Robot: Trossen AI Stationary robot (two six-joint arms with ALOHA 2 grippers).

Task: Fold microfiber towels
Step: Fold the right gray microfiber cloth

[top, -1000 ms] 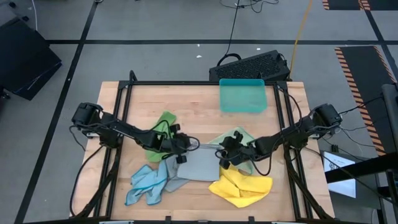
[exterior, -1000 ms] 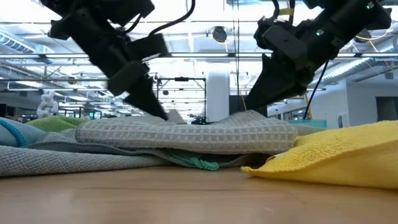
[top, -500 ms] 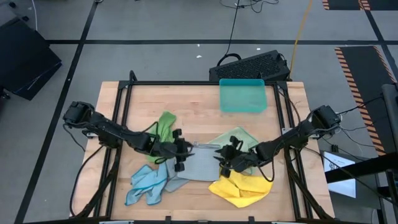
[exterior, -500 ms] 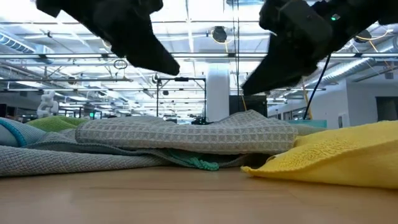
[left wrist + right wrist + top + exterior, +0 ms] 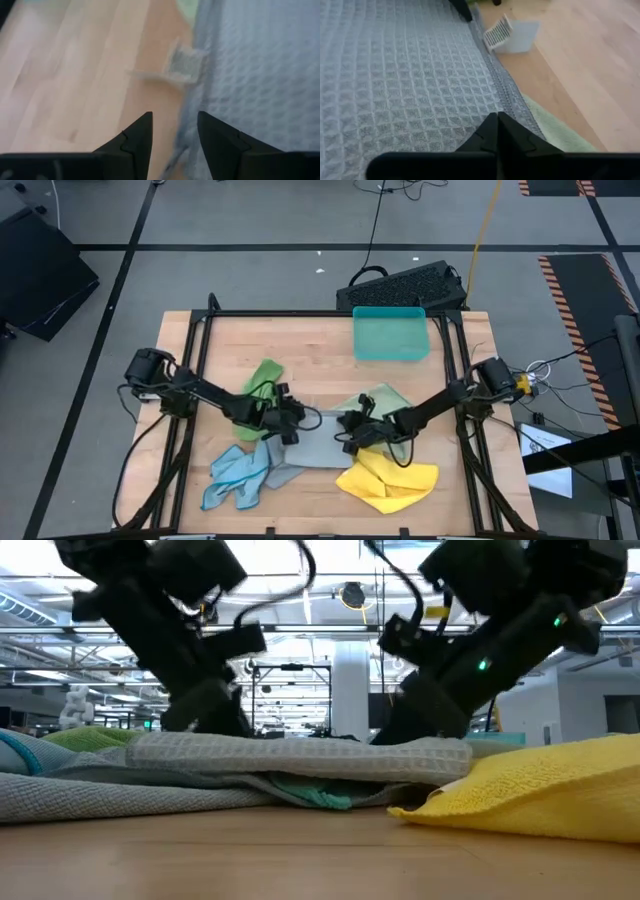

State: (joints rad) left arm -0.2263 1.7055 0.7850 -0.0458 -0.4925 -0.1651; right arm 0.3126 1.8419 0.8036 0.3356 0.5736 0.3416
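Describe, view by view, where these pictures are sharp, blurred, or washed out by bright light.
High view: even light, crisp; the grey towel is clearly edged. Low view: bright ceiling lights behind leave both arms as dark silhouettes, and the yellow towel in front is soft. Left wrist view: blurred except for the gripper fingers, the tabletop smeared. Right wrist view: the towel's waffle weave is sharp, its white label fairly sharp.

My high camera looks down at a slant; my low one sits level on the table. Both wrist cameras crowd the grey towel, shared by all.
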